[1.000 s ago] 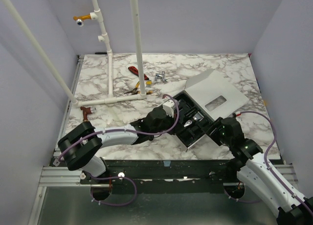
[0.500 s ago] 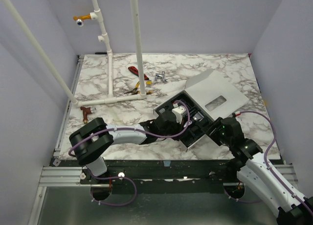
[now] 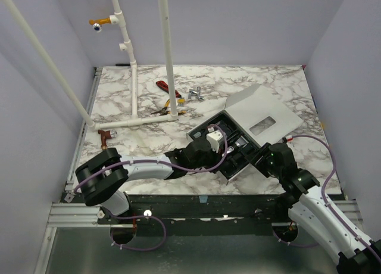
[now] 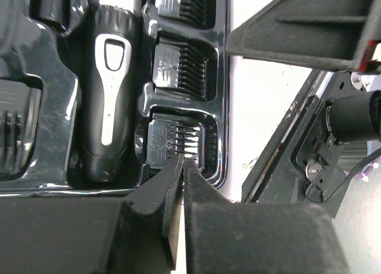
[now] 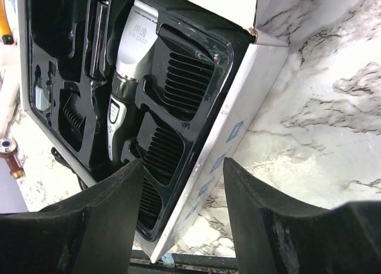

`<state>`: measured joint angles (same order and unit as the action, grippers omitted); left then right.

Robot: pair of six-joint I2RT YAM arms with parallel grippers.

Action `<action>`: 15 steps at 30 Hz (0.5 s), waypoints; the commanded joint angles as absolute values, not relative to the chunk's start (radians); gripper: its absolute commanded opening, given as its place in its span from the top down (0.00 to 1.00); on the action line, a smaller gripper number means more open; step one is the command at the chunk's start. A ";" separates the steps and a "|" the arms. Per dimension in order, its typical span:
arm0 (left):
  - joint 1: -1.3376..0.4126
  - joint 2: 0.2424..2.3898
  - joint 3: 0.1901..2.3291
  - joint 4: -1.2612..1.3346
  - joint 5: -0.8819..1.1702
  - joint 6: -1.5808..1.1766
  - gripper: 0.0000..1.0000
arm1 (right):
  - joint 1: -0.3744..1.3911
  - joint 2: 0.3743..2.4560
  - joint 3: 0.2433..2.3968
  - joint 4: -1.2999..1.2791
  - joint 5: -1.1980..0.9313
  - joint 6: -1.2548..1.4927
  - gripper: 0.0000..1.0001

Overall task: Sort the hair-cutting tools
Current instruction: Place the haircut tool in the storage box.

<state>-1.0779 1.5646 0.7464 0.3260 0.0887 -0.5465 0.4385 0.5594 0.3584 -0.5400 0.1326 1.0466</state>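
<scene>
An open white box holds a black tray of hair-cutting tools. The slim black and silver clipper lies in its slot, and it also shows in the right wrist view. Black guard combs fill pockets beside it. My left gripper is shut, its tips touching the teeth of the nearest small guard; whether it pinches a tooth I cannot tell. From above the left gripper is over the tray. My right gripper is open, straddling the box's white side wall.
The box lid lies open toward the back right. A white pipe frame stands at the back left. Red- and yellow-handled tools and a silver piece lie behind it. A reddish-brown T-shaped piece sits far left.
My left gripper shifted a little over the tray and settled slightly lower. The right arm has not moved.
</scene>
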 commanded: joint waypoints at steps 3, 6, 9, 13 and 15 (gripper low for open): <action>-1.083 1.487 0.759 0.322 -0.022 -0.544 0.87 | 0.443 0.544 0.353 -0.548 0.117 1.044 0.41; -1.083 1.523 0.782 0.302 -0.016 -0.533 0.88 | 0.442 0.533 0.347 -0.550 0.114 1.046 0.41; -1.083 1.556 0.788 0.314 0.028 -0.533 0.90 | 0.442 0.524 0.345 -0.552 0.111 1.045 0.41; -1.086 1.577 0.795 0.323 0.077 -0.531 0.91 | 0.442 0.521 0.349 -0.552 0.118 1.036 0.41; -1.086 1.551 0.767 0.354 0.062 -0.539 0.91 | 0.442 0.528 0.362 -0.548 0.144 1.032 0.42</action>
